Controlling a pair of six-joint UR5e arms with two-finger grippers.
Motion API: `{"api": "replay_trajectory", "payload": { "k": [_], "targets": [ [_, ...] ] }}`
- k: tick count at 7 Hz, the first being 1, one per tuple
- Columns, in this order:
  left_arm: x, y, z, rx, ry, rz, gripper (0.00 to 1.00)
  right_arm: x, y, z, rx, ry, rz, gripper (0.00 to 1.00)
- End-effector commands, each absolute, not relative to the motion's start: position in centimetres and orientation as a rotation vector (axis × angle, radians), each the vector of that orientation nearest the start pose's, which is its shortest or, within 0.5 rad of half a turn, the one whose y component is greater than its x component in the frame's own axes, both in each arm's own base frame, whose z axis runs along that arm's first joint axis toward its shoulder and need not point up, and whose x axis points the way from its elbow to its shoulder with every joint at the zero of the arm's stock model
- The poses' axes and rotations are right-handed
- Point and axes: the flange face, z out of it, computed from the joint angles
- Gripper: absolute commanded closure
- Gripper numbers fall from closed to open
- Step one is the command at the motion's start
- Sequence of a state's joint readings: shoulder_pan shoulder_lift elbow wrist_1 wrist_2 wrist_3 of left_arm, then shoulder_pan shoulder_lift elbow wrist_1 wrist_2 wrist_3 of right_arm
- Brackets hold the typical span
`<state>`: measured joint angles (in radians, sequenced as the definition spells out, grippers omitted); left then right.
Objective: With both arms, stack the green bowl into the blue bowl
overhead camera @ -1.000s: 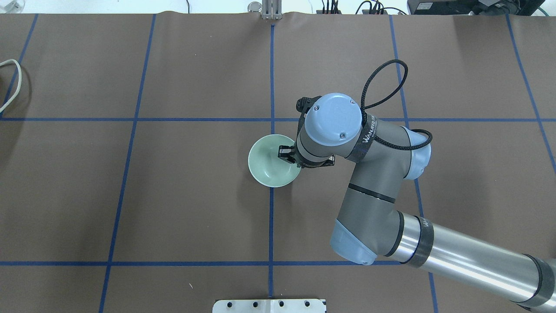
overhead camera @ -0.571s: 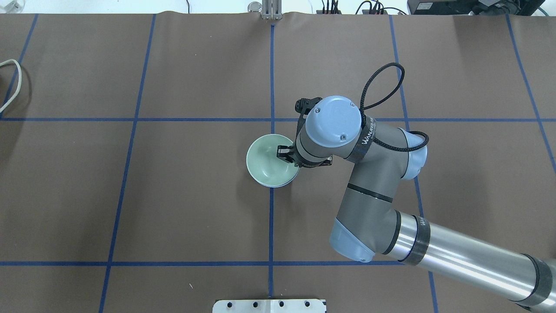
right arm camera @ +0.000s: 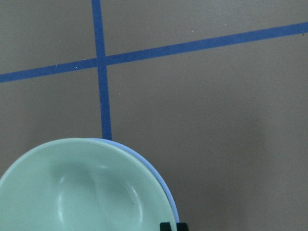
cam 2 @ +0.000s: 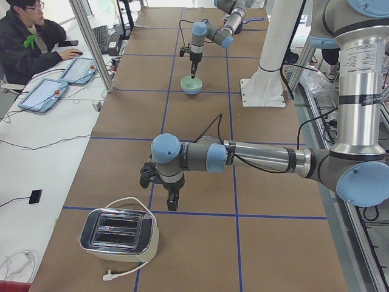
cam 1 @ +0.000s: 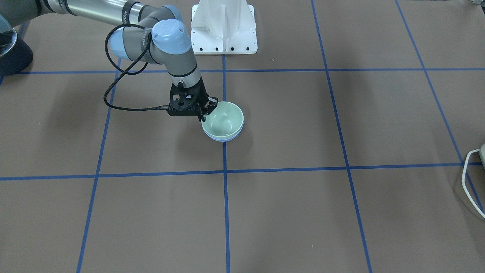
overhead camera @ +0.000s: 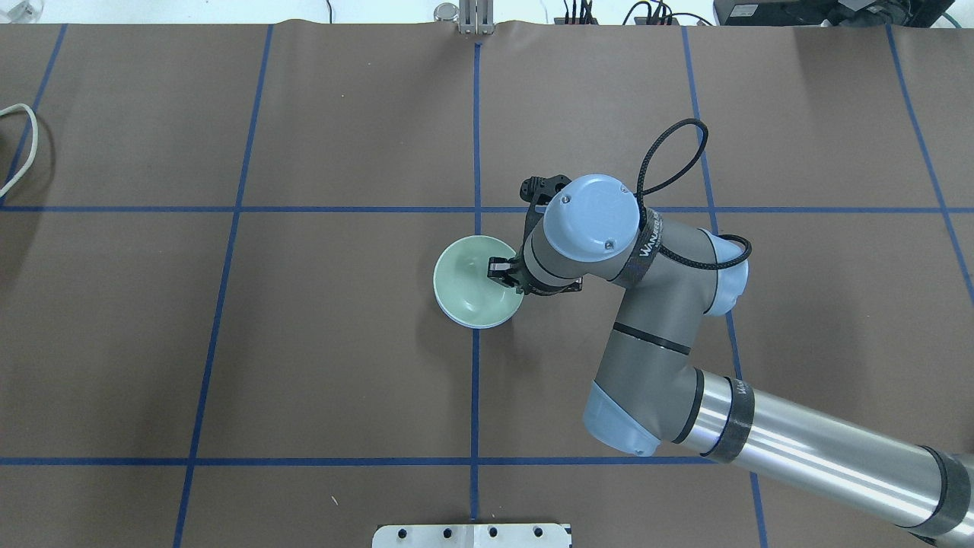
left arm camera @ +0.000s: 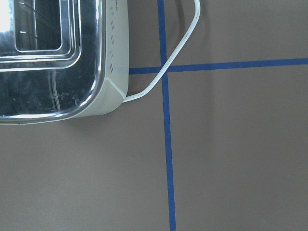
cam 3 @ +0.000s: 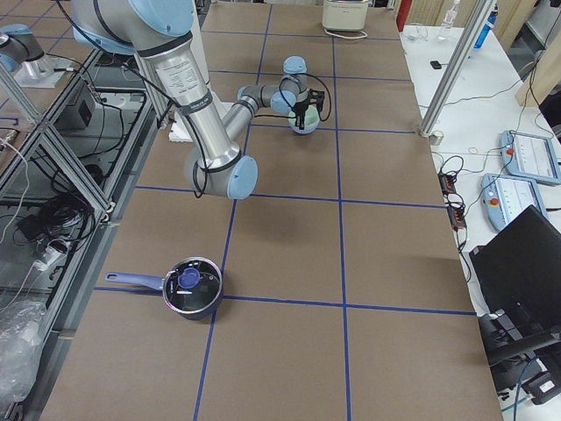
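- Barely anything was shifted since a second ago: the wrist of the right arm was nudged a touch toward the robot's right, and the green bowl was kept in pretty much the same spot.
- Nearest in the left-end view, a chrome toaster was parked on the brown table, with its white cord looped beside it.
- Just past that, the left gripper was hung high over the table. How far its fingers were spread couldn't be told, tbh.
- Further along, mid-table, the green bowl was nested in the blue bowl, with only a thin blue rim left showing.
- The right gripper was pinched on the green bowl's rim, on the robot's right side, one finger inside and one outside.
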<state>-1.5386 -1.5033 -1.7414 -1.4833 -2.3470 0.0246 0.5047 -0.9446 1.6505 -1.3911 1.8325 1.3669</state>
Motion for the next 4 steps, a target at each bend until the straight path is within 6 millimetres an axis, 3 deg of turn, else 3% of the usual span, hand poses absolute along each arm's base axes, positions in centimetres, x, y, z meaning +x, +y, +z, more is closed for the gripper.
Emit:
{"api": "replay_trajectory", "payload": {
  "k": [1,2,3,4],
  "targets": [
    [-4.9,-46.4,61.7,0.01,0.776,0.059,0.02,-54.5,-42.4,23.9,0.071,-0.913,0.155,0.68],
    [-4.9,-46.4,61.7,0.01,0.776,0.059,0.02,-54.3,-42.4,23.5,0.074,-0.919,0.152,0.06],
    [-4.9,-46.4,61.7,0.01,0.776,0.059,0.02,-53.6,-42.7,23.0,0.079,-0.925,0.158,0.0],
    [-4.9,-46.4,61.7,0.01,0.776,0.059,0.02,-53.0,-43.5,22.9,0.083,-0.925,0.169,0.0]
  ]
}}
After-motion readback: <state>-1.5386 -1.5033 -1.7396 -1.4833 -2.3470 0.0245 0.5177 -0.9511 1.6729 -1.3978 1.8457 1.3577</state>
